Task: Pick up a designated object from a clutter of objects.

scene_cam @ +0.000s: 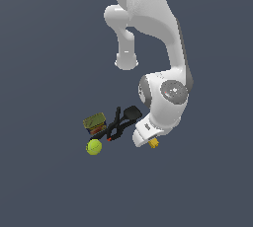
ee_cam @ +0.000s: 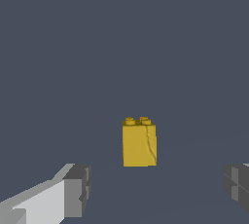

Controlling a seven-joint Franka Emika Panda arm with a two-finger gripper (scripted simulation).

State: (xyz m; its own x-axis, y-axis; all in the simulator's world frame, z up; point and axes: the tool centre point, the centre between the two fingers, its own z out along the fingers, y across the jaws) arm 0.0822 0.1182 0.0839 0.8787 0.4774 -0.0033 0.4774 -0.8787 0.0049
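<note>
A: Exterior view: plain grey table [scene_cam: 44, 186]. Yellow block [scene_cam: 154, 143] sits apart from the ball [scene_cam: 94, 147], box [scene_cam: 94, 122] and black tool [scene_cam: 121, 120], directly under the wrist.

B: Wrist view: fingers [ee_cam: 73, 191] spread wide, gripper [ee_cam: 155, 189] empty, block [ee_cam: 139, 143] centred ahead, likely lined up for closing.

The non-task items were a ball, a box, a black tool and a plain, dark grey-blue floor [scene_cam: 44, 186], which filled the background in both views.
</note>
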